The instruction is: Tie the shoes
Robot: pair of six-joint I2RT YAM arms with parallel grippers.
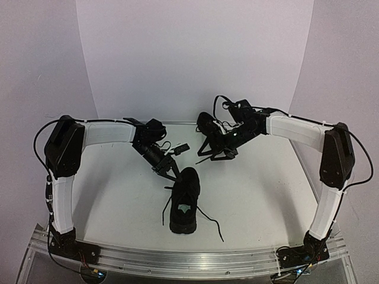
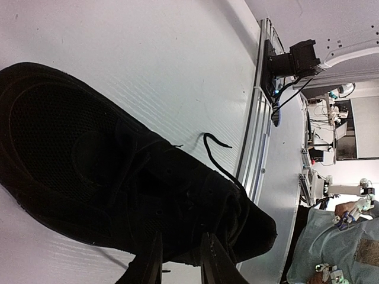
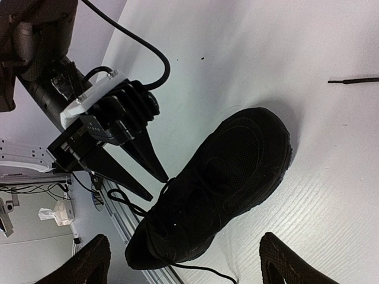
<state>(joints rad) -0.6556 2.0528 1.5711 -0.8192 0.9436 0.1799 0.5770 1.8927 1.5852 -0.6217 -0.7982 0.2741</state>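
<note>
Right now the left gripper (image 3: pixel 156 187) has its jaws drawn in to a narrow gap. Its fingertips touch the side of the near black sneaker (image 3: pixel 219 183) by the lacing, and a lace loop (image 3: pixel 120 197) lies against the lower finger. Whether that lace is pinched I cannot tell. The sneaker lies flat on the white table (image 1: pixel 260 189), just ahead of those tips. The right gripper (image 3: pixel 185 235) stands spread wide and holds nothing, with the second sneaker (image 1: pixel 207 125) just beside it.

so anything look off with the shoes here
Yes: the near shoe lies untied, its laces trailing loose over the table. The other shoe sits apart at the back, by the right arm; its pose is unclear.
</note>
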